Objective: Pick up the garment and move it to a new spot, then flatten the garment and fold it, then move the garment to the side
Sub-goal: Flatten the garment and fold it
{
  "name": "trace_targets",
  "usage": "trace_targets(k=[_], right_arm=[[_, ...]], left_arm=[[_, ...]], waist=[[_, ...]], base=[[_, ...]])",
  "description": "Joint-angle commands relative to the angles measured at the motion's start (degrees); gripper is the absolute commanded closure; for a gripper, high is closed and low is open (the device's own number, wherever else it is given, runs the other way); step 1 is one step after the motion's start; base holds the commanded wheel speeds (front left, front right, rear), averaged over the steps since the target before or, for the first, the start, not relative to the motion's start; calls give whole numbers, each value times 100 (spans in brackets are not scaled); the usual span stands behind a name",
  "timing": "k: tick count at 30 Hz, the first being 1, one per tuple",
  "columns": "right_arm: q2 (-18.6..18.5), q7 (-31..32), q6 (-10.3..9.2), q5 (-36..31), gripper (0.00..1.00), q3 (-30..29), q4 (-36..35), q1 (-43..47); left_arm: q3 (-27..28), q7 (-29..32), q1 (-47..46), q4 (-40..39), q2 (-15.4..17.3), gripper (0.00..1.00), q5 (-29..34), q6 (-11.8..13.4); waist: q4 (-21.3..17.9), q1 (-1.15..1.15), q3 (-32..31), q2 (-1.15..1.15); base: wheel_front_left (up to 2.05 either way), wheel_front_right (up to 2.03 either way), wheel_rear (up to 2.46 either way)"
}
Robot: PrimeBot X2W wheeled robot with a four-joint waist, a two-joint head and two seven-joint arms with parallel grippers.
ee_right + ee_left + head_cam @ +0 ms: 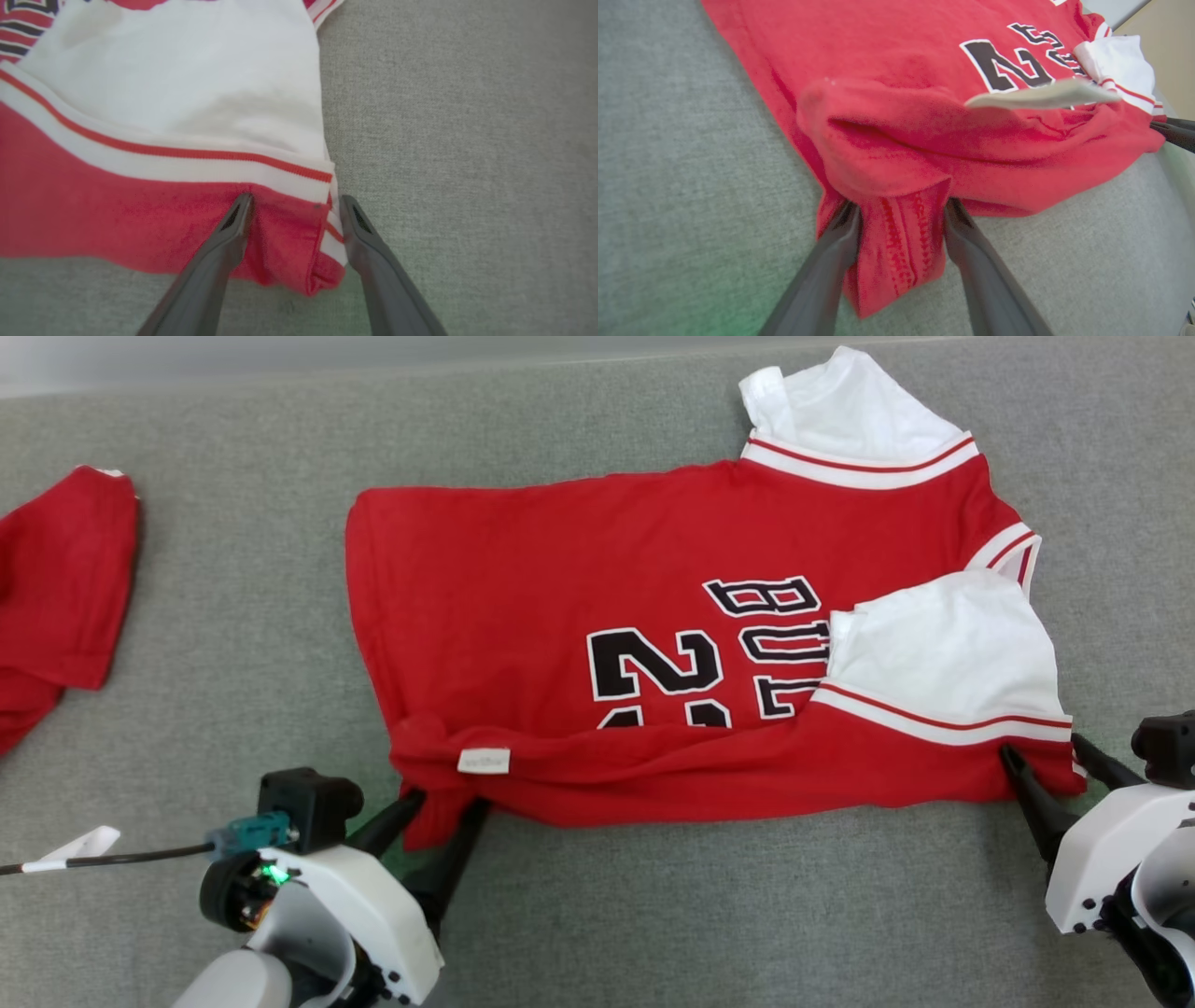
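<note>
Your left gripper (448,800) has its dark fingers apart, straddling the near hem corner of the red basketball jersey with white sleeves and black lettering (560,569), which lies spread on the grey fabric surface (233,616). Your right gripper (1043,747), fingers also apart, straddles the jersey's striped shoulder corner. Another red cloth (56,579) lies well apart at the left.

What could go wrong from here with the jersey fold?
The left gripper straddles a bunched jersey corner; closing may pinch only some layers and the fold could slip. The right gripper sits at the very corner edge, so its hold may be thin. The white sleeve lies loose and might flop out.
</note>
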Motion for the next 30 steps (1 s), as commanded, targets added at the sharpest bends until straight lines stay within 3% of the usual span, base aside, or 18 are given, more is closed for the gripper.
trace_targets(k=[1,2,11,17,22,28,29,30], right_arm=[[100,146,50,80,57,205,164,84],[70,169,50,136,100,251,185,98],[-407,258,19,540,100,-87,214,231],[-774,715,18,969,100,-454,-187,702],[-985,1255,17,1462,100,-812,-837,1615],[-802,1561,17,1746,100,-1063,-1403,2592],[-790,1591,17,1757,100,-1058,-1464,2688],[-783,1600,17,1757,91,-1070,-1516,2753]], left_arm=[[-113,78,29,169,-47,93,-1,-32],[-113,75,25,160,-33,100,-41,-72],[295,247,464,-485,146,100,-1048,-393],[388,501,1040,-835,397,100,-1789,-705],[277,342,1541,-774,524,100,-1820,-831],[36,86,1977,-422,503,100,-1728,-940],[12,57,2031,-371,502,88,-1730,-942],[7,6,2049,-323,501,37,-1712,-944]], waist=[[11,0,-30,0],[19,0,-65,0],[136,0,-528,0],[223,0,-817,0],[275,0,-928,0],[292,0,-976,0],[291,0,-974,0],[293,0,-972,0]], base=[[0,0,0],[0,0,0],[0,0,0],[0,0,0],[0,0,0],[0,0,0],[0,0,0],[0,0,0]])
